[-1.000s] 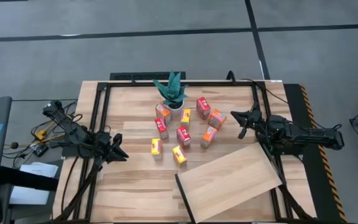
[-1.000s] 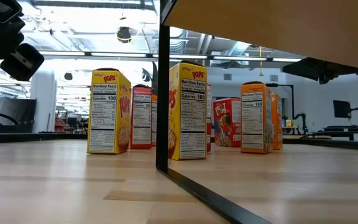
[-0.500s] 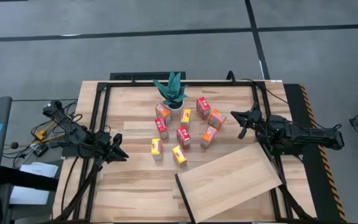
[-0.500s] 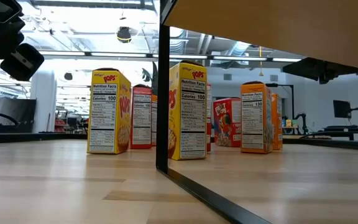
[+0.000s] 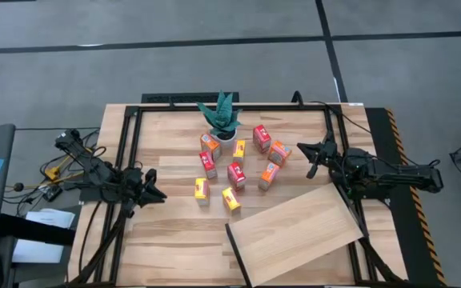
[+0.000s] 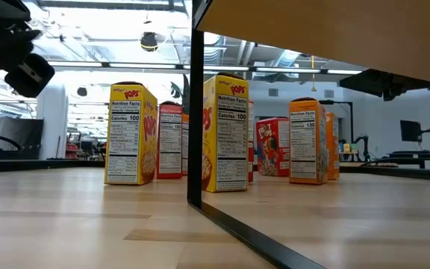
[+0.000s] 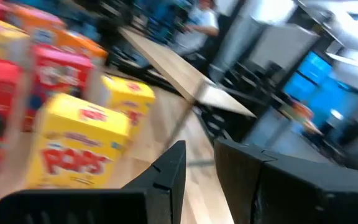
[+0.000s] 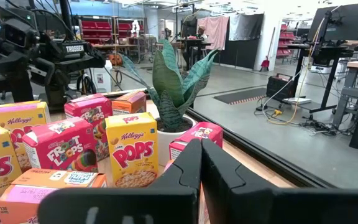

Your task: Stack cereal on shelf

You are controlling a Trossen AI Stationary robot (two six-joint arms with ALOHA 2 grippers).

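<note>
- Where the table (image 5: pixel 166 248) comes nearest to the low camera, the shelf (image 5: pixel 298 234) lies at the near right corner, a pale wooden board turned at an angle to the table edges, with its dark edge (image 6: pixel 195 112) standing close in the low view.
- Nothing rests on the shelf; no cereal box touches it.
- At the left edge of the table the left gripper (image 5: pixel 155 194) hovers empty, pointing toward the boxes, and its fingers (image 7: pixel 169 177) stand a little apart with nothing between them.
- At the right edge, just behind the shelf, the right gripper (image 5: pixel 306 156) also points toward the boxes, with its fingers (image 8: pixel 188 171) pressed together and holding nothing.
- Between the two grippers, near the middle of the table, the cereal boxes (image 5: pixel 234 173) stand upright in a loose group, well apart from both grippers.
- A yellow box (image 5: pixel 231 199) is nearest to the shelf, and a second yellow box (image 5: pixel 202 189) stands beside it toward the left edge.
- Behind them stand red boxes (image 5: pixel 262 138) and orange boxes (image 5: pixel 278 152).
- Toward the far edge, touching the back of the group, a green plant (image 5: pixel 221 117) stands in a white pot (image 8: pixel 169 138).
</note>
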